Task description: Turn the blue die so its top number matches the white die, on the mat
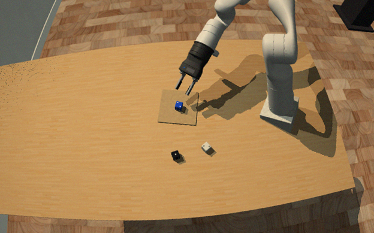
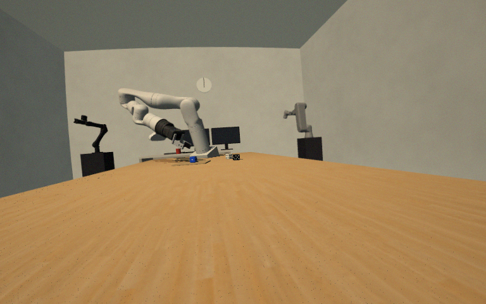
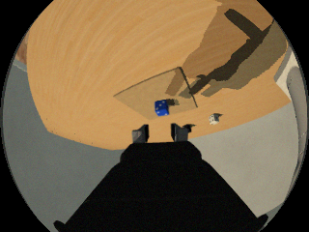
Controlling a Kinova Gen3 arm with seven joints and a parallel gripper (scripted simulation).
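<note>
The blue die (image 1: 179, 105) (image 2: 193, 159) (image 3: 161, 107) rests on the flat, thin tan mat (image 1: 166, 116) (image 3: 137, 99), inside its edges. Several white pips show on it, but its top number is too small to read surely. My gripper (image 1: 182, 91) (image 3: 159, 130) is open and empty, tilted, above and behind the blue die in the top view, not touching it. The white die (image 1: 206, 146) (image 2: 228, 156) (image 3: 213, 119) lies on the table off the mat; its top seems to show two pips. The black die (image 1: 175, 155) (image 2: 236, 156) lies apart from it, with one pip seemingly on top.
The wooden table (image 1: 70, 145) (image 2: 250, 232) carries the arm's base (image 1: 277, 116) right of the mat in the top view. The arm's shadow falls across the mat's right edge. Monitors (image 2: 225, 135) and other arms on dark pedestals (image 2: 309, 148) stand in the background.
</note>
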